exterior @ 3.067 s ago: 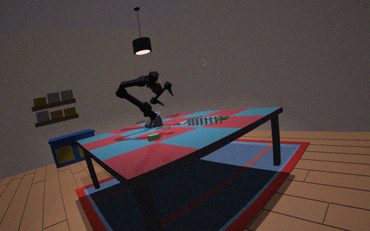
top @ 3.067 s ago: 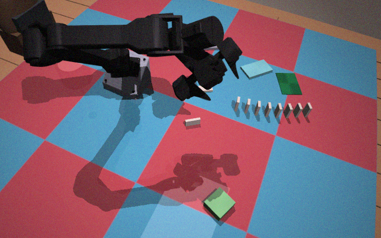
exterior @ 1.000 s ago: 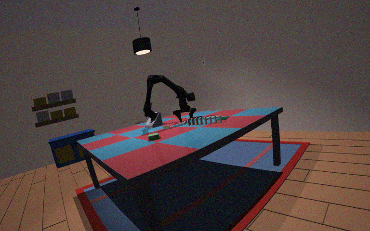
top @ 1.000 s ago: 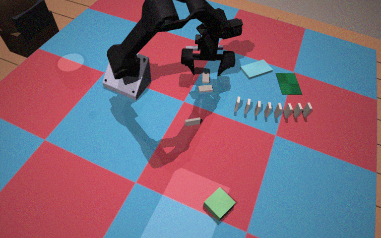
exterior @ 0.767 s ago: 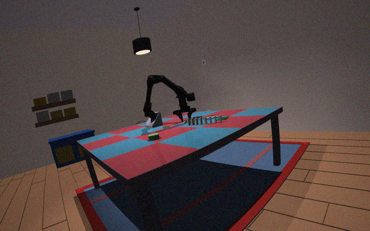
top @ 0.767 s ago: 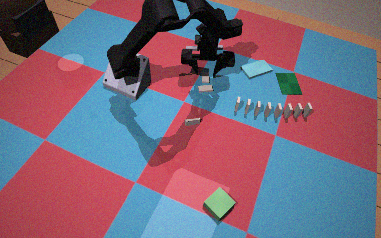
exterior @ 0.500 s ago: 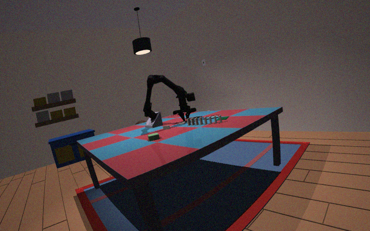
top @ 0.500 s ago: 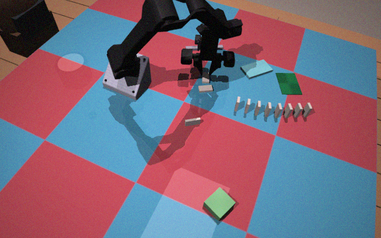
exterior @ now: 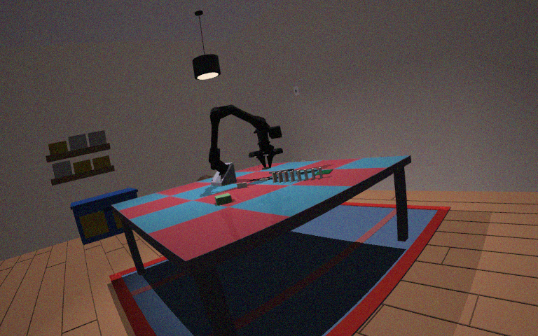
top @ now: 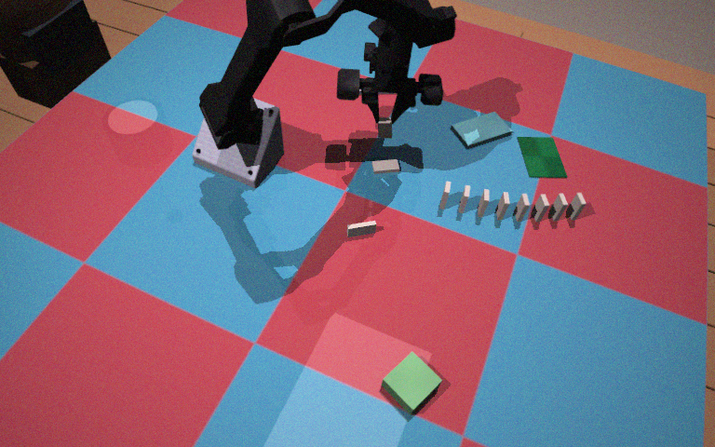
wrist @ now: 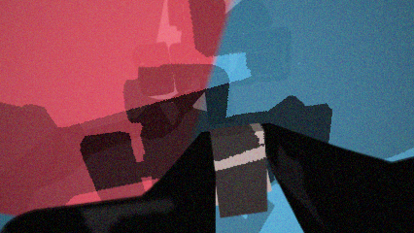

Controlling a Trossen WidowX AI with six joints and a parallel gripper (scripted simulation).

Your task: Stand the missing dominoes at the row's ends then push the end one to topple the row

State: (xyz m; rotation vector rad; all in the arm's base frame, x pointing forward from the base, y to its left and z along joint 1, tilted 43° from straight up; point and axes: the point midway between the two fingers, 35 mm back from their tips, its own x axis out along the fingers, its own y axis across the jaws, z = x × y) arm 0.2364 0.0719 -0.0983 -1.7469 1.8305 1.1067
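My gripper (top: 386, 118) (exterior: 267, 166) (wrist: 235, 136) is shut on a domino (top: 384, 129) (wrist: 241, 189), which shows shaded between the fingertips and is held a little above the table. A second pale domino (top: 385, 166) lies flat just in front of it in the top view. A third domino (top: 361, 228) (exterior: 242, 185) lies on its long edge further forward, on a red square. Several dominoes stand upright in an evenly spaced row to the right, from the left end domino (top: 446, 195) to the right end domino (top: 578, 205). The gripper is clear of the row.
A light blue slab (top: 481, 130) lies behind the row's left part. A flat dark green patch (top: 541, 157) lies behind its right part. A green block (top: 411, 381) (exterior: 223, 199) rests near the front. The arm's grey base (top: 228, 163) stands left of the gripper.
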